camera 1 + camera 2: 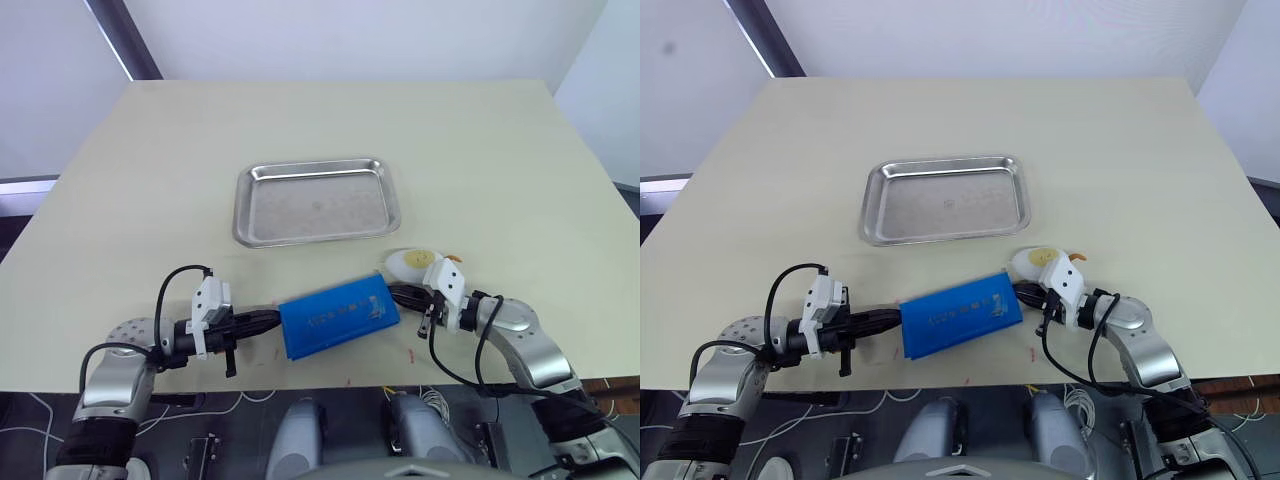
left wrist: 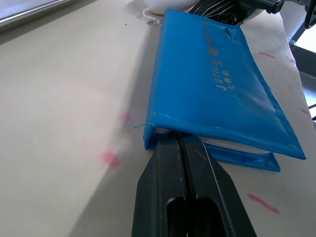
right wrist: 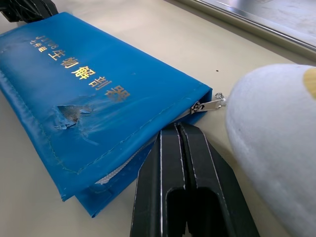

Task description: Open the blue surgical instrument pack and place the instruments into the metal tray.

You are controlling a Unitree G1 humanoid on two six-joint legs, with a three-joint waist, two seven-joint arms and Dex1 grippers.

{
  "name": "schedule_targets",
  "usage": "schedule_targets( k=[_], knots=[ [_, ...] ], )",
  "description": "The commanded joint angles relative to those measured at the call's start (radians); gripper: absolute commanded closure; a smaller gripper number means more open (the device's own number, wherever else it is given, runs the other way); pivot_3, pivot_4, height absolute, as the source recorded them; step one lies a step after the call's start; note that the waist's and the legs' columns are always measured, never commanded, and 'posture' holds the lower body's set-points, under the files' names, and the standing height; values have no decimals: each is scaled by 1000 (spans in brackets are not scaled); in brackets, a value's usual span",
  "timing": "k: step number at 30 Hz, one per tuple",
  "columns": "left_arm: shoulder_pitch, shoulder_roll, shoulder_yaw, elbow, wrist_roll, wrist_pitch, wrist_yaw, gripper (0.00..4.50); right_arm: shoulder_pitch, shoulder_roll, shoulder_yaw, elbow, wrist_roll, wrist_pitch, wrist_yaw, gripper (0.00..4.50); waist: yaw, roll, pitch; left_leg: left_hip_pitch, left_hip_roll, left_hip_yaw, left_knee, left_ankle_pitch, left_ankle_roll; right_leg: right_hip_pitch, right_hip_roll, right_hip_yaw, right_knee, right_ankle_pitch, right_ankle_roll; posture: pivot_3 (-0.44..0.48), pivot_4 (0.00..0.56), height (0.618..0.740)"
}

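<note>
left eye view puts our blue surgical instrument pack [image 1: 338, 316] at lower centre of the frame, flat on the table [image 1: 500, 160], closed, one scuffed patch on its cover, gold lettering, a silver zipper pull [image 3: 207, 105] at one corner. we count one pack, one metal tray [image 1: 316, 200], one egg-shaped toy [image 1: 412, 264]. the tray, above the pack, holds nothing. our left gripper [image 2: 173, 140] and right gripper [image 3: 176, 129], fingers pressed together, each touch an opposite end of the pack.
</note>
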Motion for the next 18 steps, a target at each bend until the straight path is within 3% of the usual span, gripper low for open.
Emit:
schedule_targets(
  k=[1, 18],
  knots=[
    [-35, -27, -10, -1, -6, 3, 30, 4483, 1, -5, 10, -34, 12, -14, 18, 4500, 1, 0, 0, 0, 0, 0, 0, 0, 0, 0, 0, 0, 0, 0, 0, 0, 150, 740],
    [-157, -66, -32, 152, 77, -64, 63, 4483, 30, -33, -7, -75, 17, 18, 6, 4500, 2, 1, 0, -3, -1, -3, 4, 0, 0, 0, 0, -3, 1, 0, 0, 0, 150, 740]
  ],
)
